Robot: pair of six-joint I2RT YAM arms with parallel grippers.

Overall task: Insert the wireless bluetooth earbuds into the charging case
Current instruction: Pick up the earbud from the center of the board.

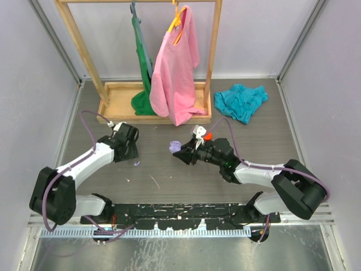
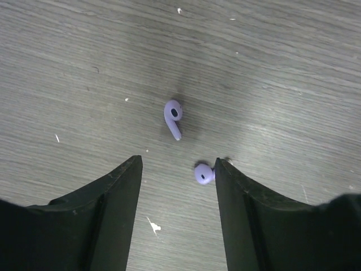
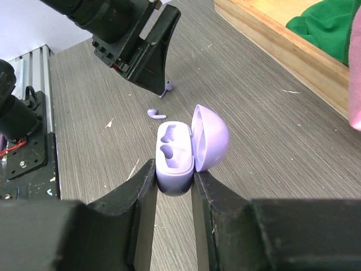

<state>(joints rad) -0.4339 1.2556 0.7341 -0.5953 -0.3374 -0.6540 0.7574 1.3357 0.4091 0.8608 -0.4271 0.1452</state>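
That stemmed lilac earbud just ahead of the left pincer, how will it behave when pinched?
The earbud is tiny beside the left pincer, so probably very light and easily flicked. Its smooth rounded head may squirt from a pinch. Lying flat on its stem, it likely pivots rather than rolls.

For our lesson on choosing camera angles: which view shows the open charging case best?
Right wrist: the lilac charging case fills mid-frame, lid open, both sockets empty. Top external shows it only as a small lilac blob; left wrist misses it.
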